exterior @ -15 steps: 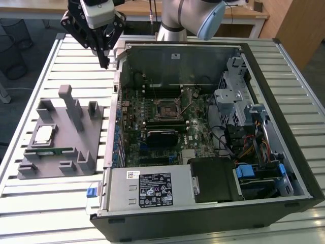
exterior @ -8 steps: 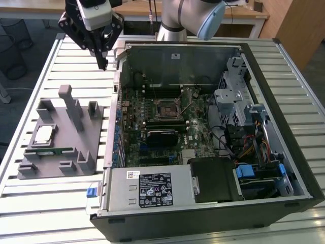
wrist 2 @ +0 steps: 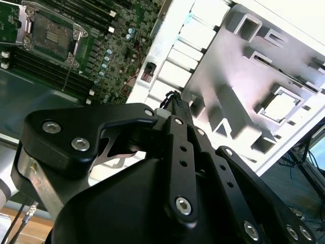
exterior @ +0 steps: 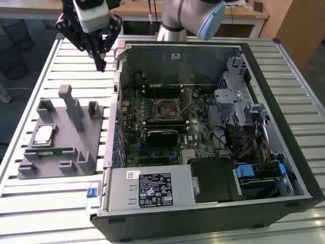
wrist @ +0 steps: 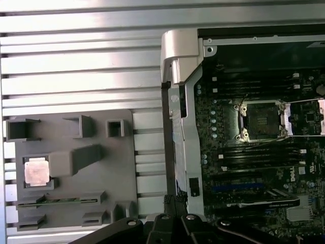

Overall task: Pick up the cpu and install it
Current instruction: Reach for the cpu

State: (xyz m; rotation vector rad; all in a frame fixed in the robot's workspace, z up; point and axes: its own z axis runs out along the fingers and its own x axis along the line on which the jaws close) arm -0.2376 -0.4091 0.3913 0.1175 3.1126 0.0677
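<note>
Above table (exterior: 51, 203), gripper (exterior: 101, 65) closed, empty.

"Where does the arm stand?"

"The arm (exterior: 192, 15) reaches over toward the exterior view's left, with the wrist (exterior: 91, 14) bent downward."

"And the gripper?"

"The gripper (exterior: 101, 66) hangs in the air, pointing down. Its black fingers (wrist 2: 180, 147) are drawn together to a narrow tip with nothing between them. Both wrist views show that closed tip."
</note>
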